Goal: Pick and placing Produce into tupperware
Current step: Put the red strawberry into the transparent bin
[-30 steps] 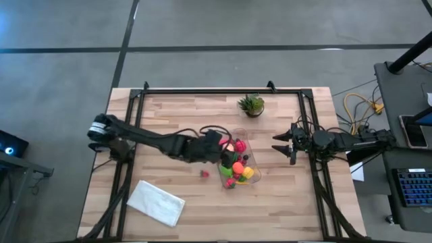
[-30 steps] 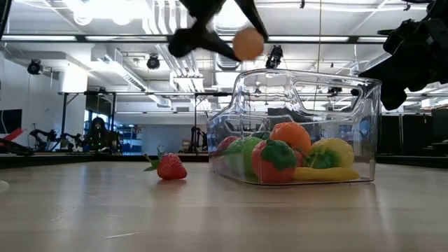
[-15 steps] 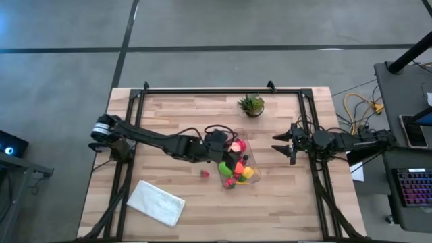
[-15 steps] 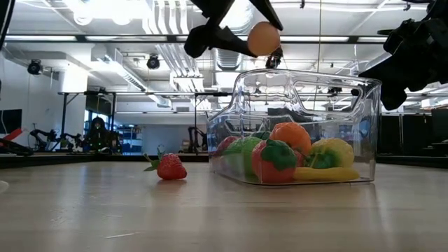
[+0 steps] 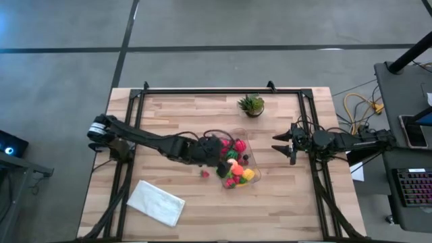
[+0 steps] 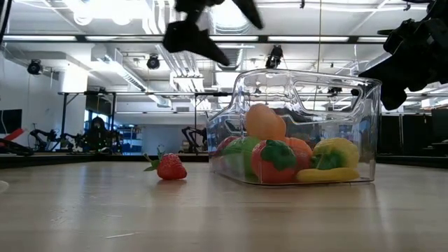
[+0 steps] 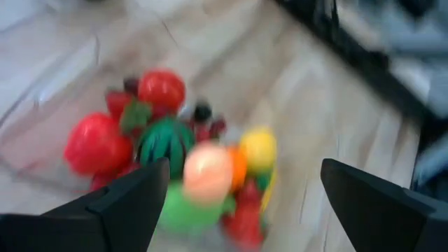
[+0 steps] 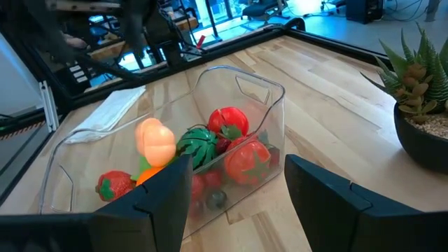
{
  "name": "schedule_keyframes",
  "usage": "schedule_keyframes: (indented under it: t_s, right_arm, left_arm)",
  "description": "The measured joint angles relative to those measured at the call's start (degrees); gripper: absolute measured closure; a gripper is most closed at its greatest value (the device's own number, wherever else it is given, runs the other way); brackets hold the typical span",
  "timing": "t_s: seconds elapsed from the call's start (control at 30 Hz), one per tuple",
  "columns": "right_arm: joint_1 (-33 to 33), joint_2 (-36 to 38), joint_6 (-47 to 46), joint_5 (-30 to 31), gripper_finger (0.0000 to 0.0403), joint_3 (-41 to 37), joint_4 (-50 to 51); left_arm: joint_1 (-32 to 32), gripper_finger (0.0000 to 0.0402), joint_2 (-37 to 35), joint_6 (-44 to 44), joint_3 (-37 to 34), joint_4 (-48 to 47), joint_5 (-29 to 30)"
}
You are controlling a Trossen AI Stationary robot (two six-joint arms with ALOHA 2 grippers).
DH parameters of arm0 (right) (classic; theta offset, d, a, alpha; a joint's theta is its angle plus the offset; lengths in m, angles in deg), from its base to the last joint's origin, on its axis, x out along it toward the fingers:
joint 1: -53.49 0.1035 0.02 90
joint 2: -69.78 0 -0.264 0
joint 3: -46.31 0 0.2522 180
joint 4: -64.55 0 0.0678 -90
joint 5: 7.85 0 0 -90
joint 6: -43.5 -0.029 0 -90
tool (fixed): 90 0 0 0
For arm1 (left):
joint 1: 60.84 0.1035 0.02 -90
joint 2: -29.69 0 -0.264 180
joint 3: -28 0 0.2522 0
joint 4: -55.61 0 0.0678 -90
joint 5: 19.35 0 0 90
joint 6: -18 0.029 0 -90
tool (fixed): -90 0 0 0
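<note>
The left gripper (image 5: pixel 217 150) hung above the left edge of the tupperware (image 5: pixel 248 170), its two fingers spread wide and holding nothing, as the left wrist view showed, with the fruit pile visible between them. A pale orange peach-like fruit (image 6: pixel 264 122) sat on top of the heap inside the clear container, against the lime green piece (image 6: pixel 240 155) and the red tomato-like one (image 6: pixel 275 161); whether it was already at rest could not be told. A yellow fruit (image 6: pixel 334 152) lay at the right end of the heap, and a striped dark green piece (image 8: pixel 197 142) and a large red one (image 8: pixel 246 158) sat toward the far end, nearer the potted plant. One small red strawberry (image 6: pixel 169 166) lay on the bare table (image 5: pixel 175 115) just left of the tupperware, apart from its wall. The right gripper (image 5: pixel 278 146) waited to the right of the container, well clear of it, fingers partly apart and empty. The potted plant (image 5: pixel 251 104) stood near the far edge, beyond the container, and the white cloth (image 5: pixel 156 202) lay near the near-left corner. Open wood lay all around the tupperware, widest on the near side and far left.
</note>
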Motion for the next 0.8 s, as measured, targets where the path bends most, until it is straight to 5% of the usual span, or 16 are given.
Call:
schedule_keyframes:
  t_s: [0.23, 0.8]
  right_arm:
    - [0.0, 0.0, 0.0, 0.0, 0.0183, 0.0, 0.0]
    - [0.0, 0.0, 0.0, 0.0, 0.0183, 0.0, 0.0]
  left_arm:
    - [-6.7, 0.0043, -1.0, 13.0, -1.4, -15.7, -3.3]
    - [-9.2, 0.0043, 0.6, 19.2, -12.2, -9.5, -1.5]
